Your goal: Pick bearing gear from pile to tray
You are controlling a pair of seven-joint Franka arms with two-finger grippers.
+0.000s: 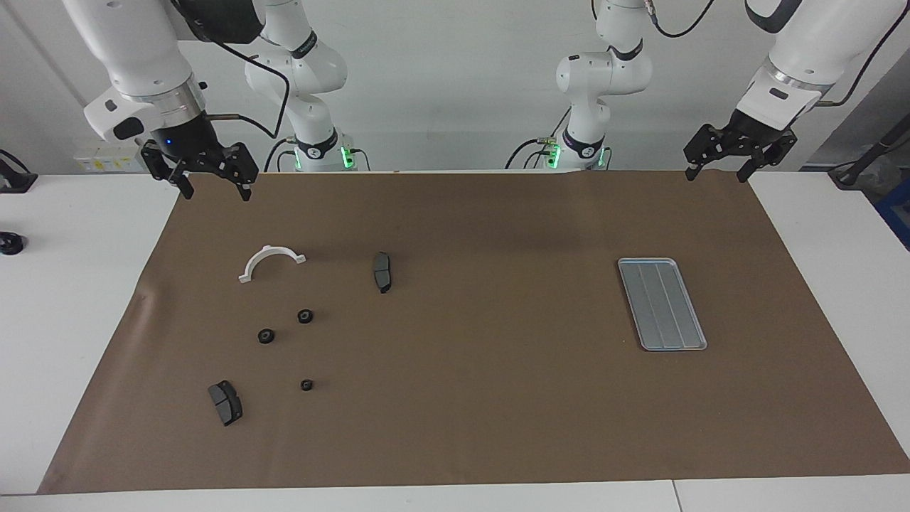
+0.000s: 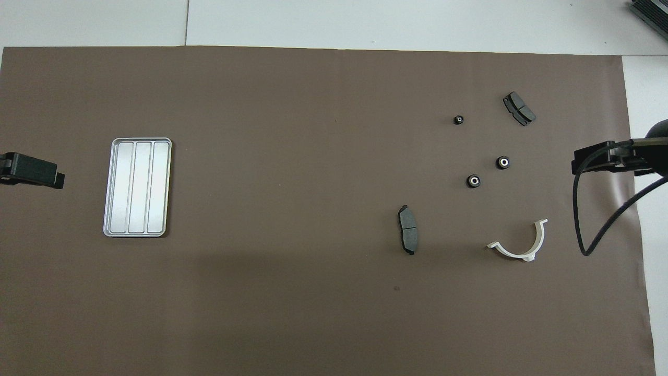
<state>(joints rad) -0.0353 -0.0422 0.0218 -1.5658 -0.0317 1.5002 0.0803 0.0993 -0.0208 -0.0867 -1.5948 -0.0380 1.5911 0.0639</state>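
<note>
The pile lies on the brown mat toward the right arm's end. It holds three small black bearing gears, shown from above as bearing gears. With them are two dark brake pads and a white half-ring bracket. The silver ridged tray sits with nothing in it toward the left arm's end. My right gripper hangs open and holds nothing, raised over the mat's side edge by the pile. My left gripper waits open in the air over the mat's side edge by the tray.
A brown mat covers most of the white table. A black cable loops down from the right arm. A small black object rests on the table off the mat at the right arm's end.
</note>
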